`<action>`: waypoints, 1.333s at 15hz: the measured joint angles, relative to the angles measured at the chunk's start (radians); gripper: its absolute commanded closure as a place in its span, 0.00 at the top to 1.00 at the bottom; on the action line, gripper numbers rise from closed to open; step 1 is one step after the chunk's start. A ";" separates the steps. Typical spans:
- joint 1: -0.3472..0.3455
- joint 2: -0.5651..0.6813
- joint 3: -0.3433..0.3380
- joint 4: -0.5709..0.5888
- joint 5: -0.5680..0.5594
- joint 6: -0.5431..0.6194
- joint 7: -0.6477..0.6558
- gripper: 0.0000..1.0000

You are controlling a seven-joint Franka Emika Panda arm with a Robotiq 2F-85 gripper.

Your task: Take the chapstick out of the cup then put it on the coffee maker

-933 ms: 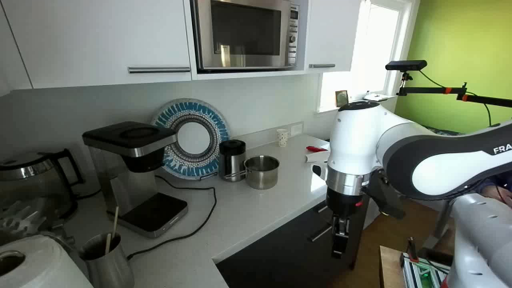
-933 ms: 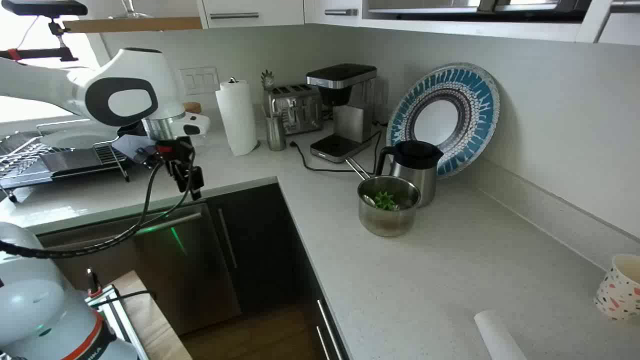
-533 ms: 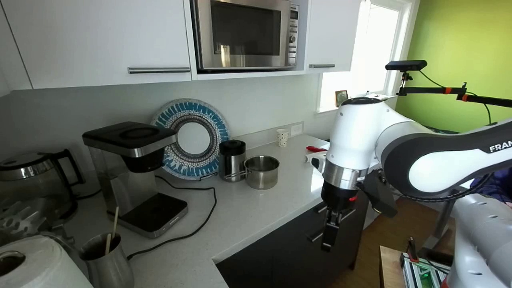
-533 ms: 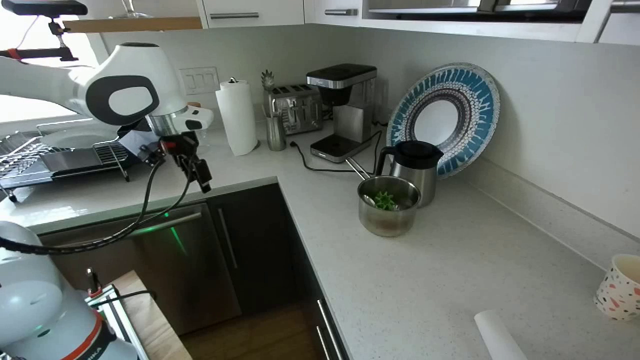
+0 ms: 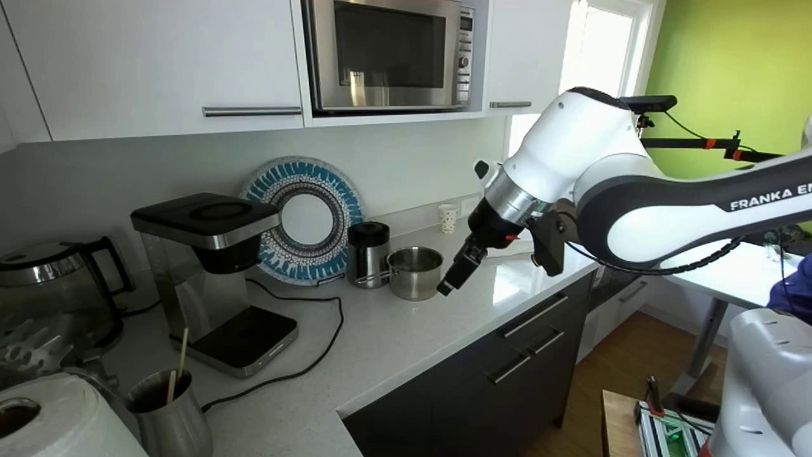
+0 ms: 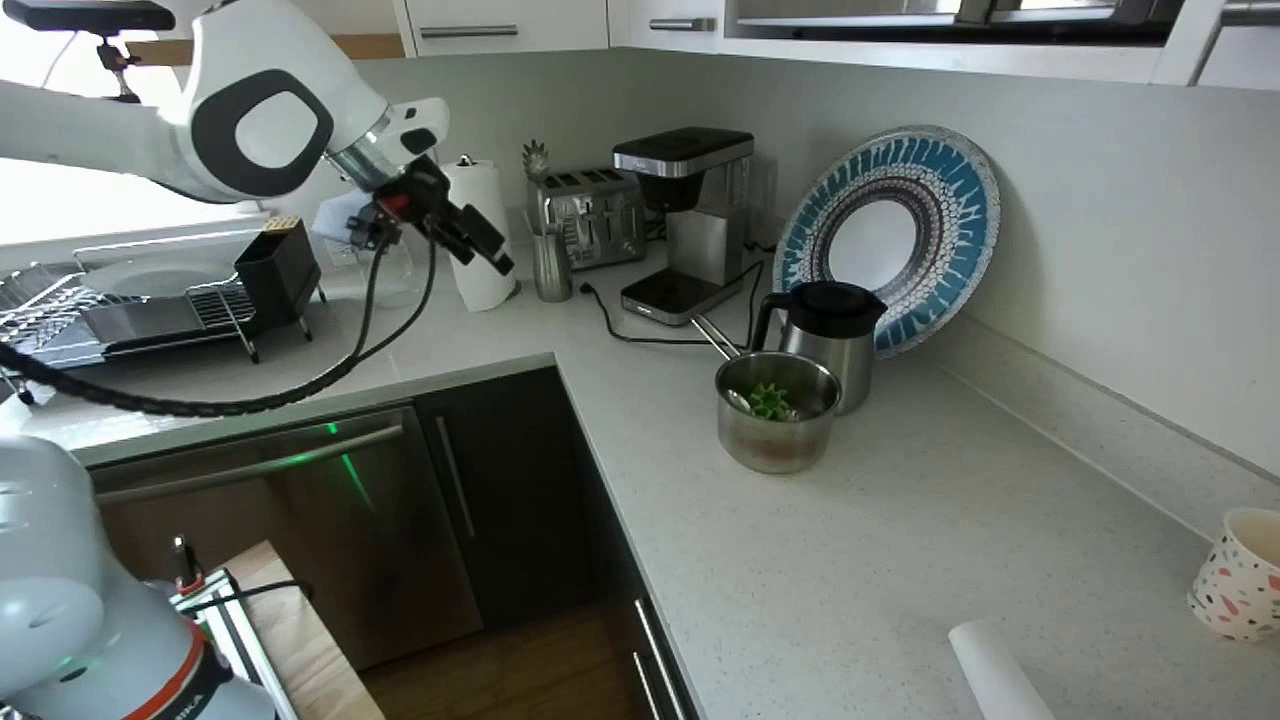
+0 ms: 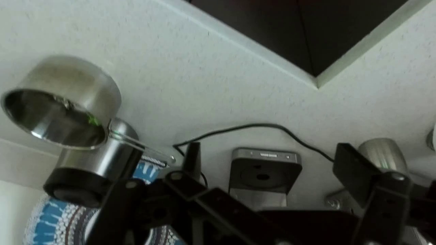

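Pale counter [image 6: 880, 560] | coffee maker [image 6: 700, 242] upright between toaster [image 6: 595, 225] and blue-patterned plate [image 6: 900, 245] | speckled cup [image 6: 1236, 580] upright, well apart from all three | tool [image 7: 270, 161] tilted in the air, jaws spread wide

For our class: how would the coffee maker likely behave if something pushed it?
Being boxy and hard-looking, the coffee maker probably wouldn't flex. Pushed at its overhanging head, it might tip; pushed low, its flat base suggests sliding rather than rolling. The cord nearby might drag along, though I can't tell whether it's attached.
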 measured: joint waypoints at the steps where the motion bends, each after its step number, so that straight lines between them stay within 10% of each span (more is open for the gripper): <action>1: 0.011 0.032 -0.020 0.034 0.006 0.029 -0.048 1.00; 6: 0.180 0.221 -0.188 0.223 0.192 0.076 -0.364 1.00; 17: 0.197 0.257 -0.202 0.261 0.218 0.074 -0.435 1.00; 20: 0.320 0.393 -0.327 0.365 0.329 0.066 -0.660 1.00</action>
